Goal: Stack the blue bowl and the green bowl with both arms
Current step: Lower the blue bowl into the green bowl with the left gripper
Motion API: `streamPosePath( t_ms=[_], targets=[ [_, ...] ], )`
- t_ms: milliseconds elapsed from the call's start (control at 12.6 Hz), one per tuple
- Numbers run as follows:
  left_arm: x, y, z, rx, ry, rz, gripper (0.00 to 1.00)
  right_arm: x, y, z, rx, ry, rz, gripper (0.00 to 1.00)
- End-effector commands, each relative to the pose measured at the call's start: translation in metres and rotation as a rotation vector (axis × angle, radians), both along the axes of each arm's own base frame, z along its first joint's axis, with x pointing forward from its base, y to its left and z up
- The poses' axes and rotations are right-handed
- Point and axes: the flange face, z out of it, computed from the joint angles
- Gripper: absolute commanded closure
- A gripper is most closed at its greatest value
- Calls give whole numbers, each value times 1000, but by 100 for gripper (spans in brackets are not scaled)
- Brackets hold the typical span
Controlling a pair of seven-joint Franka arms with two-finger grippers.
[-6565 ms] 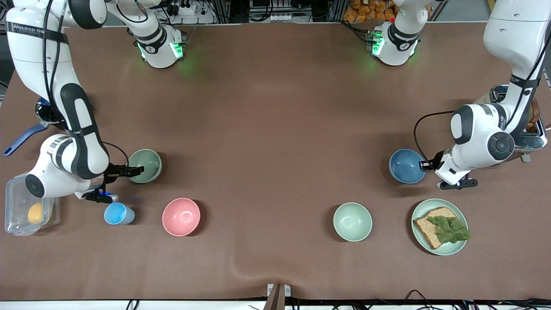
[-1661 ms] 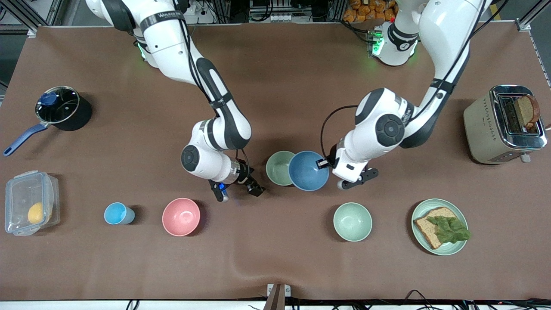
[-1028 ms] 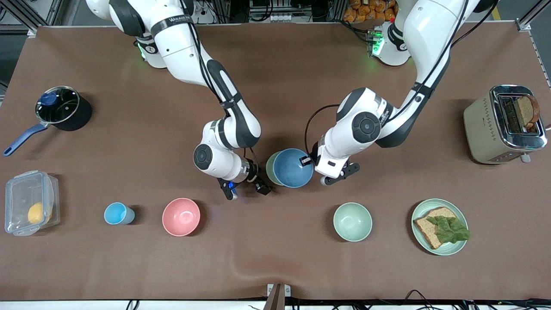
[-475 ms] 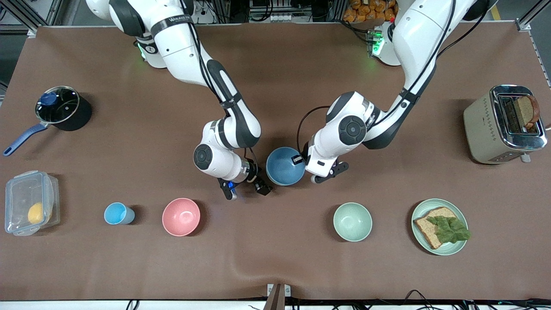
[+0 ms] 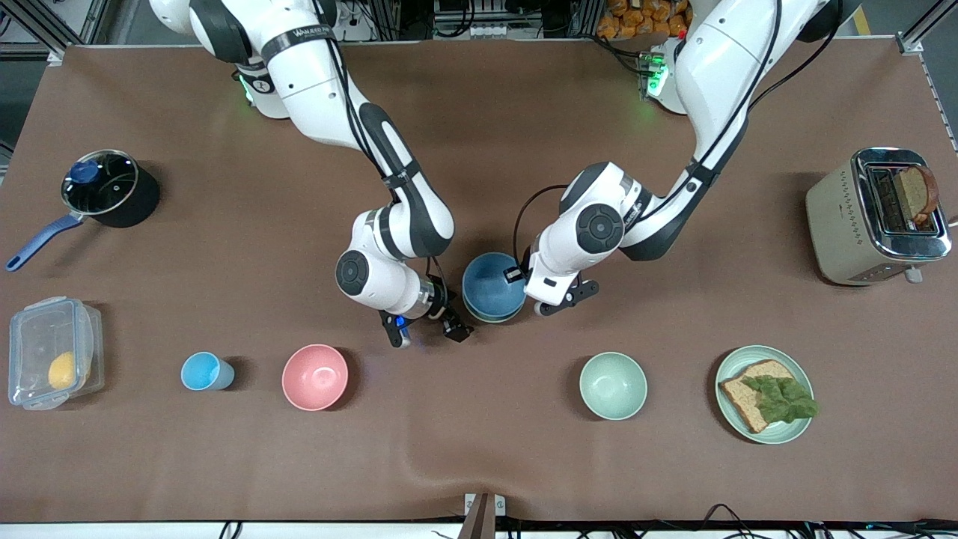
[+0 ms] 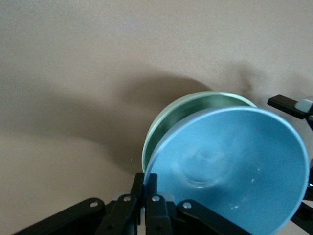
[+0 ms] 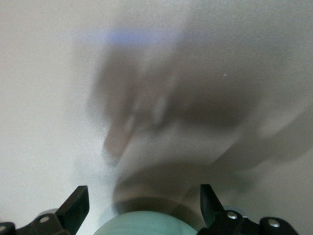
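Observation:
The blue bowl (image 5: 490, 290) is held just over the green bowl (image 5: 488, 320) at the table's middle; only a thin green rim shows in the front view. My left gripper (image 5: 515, 275) is shut on the blue bowl's rim. In the left wrist view the blue bowl (image 6: 230, 166) tilts slightly over the green bowl (image 6: 195, 104), and my left gripper (image 6: 146, 193) pinches its rim. My right gripper (image 5: 455, 328) is open and empty, low beside the bowls at the right arm's end. In the right wrist view it (image 7: 144, 198) stands wide apart, with the green bowl's edge (image 7: 151, 224) between the fingers.
A pink bowl (image 5: 315, 376), a sky-blue cup (image 5: 206, 371), a mint-green bowl (image 5: 613, 385) and a plate (image 5: 799, 430) with bread stand nearer the front camera. A toaster (image 5: 838, 217) is at the left arm's end. A pot (image 5: 105, 191) and a clear container (image 5: 45, 329) are at the right arm's end.
My left gripper carried the blue bowl over the green bowl and is lowering it into it, so the green bowl is now almost covered. My right gripper moved to the table's middle and is open beside the bowls.

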Motion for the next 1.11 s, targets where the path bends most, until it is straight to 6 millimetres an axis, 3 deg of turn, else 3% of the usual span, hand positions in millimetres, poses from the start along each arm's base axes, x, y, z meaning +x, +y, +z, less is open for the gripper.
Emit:
streamPosePath(
  t_ms=[0, 712, 791, 949, 1028],
  targets=[
    [0, -8, -5, 3, -30, 14, 100, 2, 2, 6, -12, 6, -11, 0],
    [1, -5, -17, 7, -25, 21, 99, 1, 1, 7, -52, 24, -21, 0],
    [2, -6, -16, 5, -28, 19, 88, -3, 7, 6, -81, 32, -21, 0],
    [3, -6, -21, 5, -22, 19, 54, -2, 11, 10, -96, 30, -33, 0],
    [3, -7, -23, 4, -19, 19, 46, -1, 11, 12, -94, 28, -36, 0]
  ],
)
